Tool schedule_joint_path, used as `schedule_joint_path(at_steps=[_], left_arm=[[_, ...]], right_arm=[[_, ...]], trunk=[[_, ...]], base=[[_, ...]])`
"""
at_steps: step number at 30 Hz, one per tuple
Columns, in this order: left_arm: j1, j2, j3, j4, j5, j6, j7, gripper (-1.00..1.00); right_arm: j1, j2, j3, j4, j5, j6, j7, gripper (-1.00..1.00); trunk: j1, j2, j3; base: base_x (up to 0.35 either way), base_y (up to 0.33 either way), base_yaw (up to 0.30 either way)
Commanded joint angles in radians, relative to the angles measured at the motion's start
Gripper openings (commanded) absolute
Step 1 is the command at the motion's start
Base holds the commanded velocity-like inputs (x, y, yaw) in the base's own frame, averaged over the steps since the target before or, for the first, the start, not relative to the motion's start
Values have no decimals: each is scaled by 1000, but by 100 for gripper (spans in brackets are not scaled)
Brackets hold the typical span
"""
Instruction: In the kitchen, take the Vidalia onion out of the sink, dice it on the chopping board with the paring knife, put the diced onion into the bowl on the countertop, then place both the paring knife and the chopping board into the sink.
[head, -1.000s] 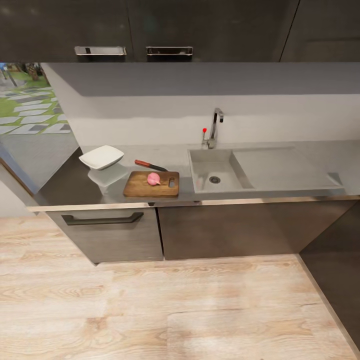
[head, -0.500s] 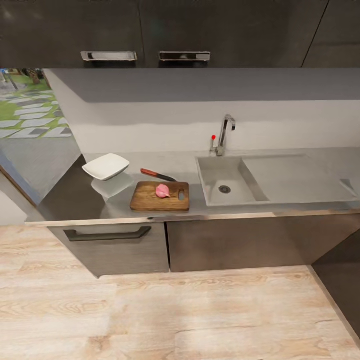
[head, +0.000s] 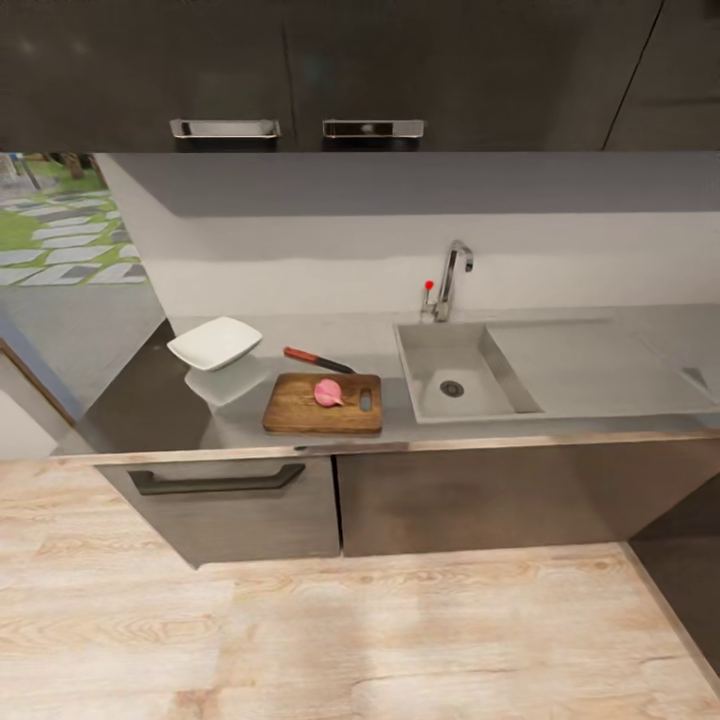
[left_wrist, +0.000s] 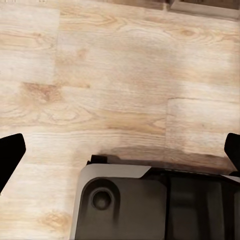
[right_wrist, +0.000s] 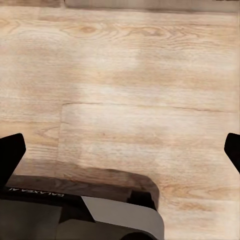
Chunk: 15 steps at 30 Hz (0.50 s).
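Status from the head view, taking the light-grey matte sink (head: 455, 372) with its round steel drain as landmark.

- Dark brown wood-grain chopping board (head: 322, 403) with oval handle slot lies on the glossy grey countertop (head: 150, 385), just beside the sink on the bowl's side, near the front edge.
- Small rounded Vidalia onion (head: 327, 392) sits on the board, towards the slot end. It renders pinkish here and looks whole, no cubes visible.
- Red-handled paring knife (head: 317, 359) with short dark blade lies on the counter just behind the board, apart from it as far as I can tell.
- Shallow white squarish bowl (head: 214, 342) is beyond the board from the sink, further along the counter. Looks empty.
- Sink basin holds nothing visible; curved chrome tap (head: 452, 276) with red-tipped lever behind it.

Progress, my read: onion already out of the sink and on the board, so step one is done. Left: pick up knife, dice, move dice to bowl, then knife and board into the sink.

Arms: both wrist cameras look down at pale wood plank floor (head: 400, 630) and the robot's dark base (left_wrist: 150, 205). Left gripper (left_wrist: 120, 155) and right gripper (right_wrist: 120, 152) both spread wide, dark fingertips at opposite frame edges, holding nothing. Robot stands back from the counter; it likely needs to close in before reaching the knife.
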Motion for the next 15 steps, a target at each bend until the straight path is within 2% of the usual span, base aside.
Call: schedule_joint_path(at_steps=[1, 9, 15], left_arm=[[0, 1, -2, -2, 10, 2, -1, 100], [0, 0, -3, 0, 10, 2, -1, 100], [0, 0, -3, 0, 11, 3, -3, 100]], right_arm=[[-1, 0, 6, 1, -7, -4, -1, 100], [-1, 0, 6, 1, -7, -3, -1, 100], [-1, 0, 6, 1, -7, -3, 0, 100]], trunk=[[1, -1, 1], [1, -1, 13], [1, -1, 23]], base=[[140, 93, 0], [231, 142, 0], [84, 36, 0]])
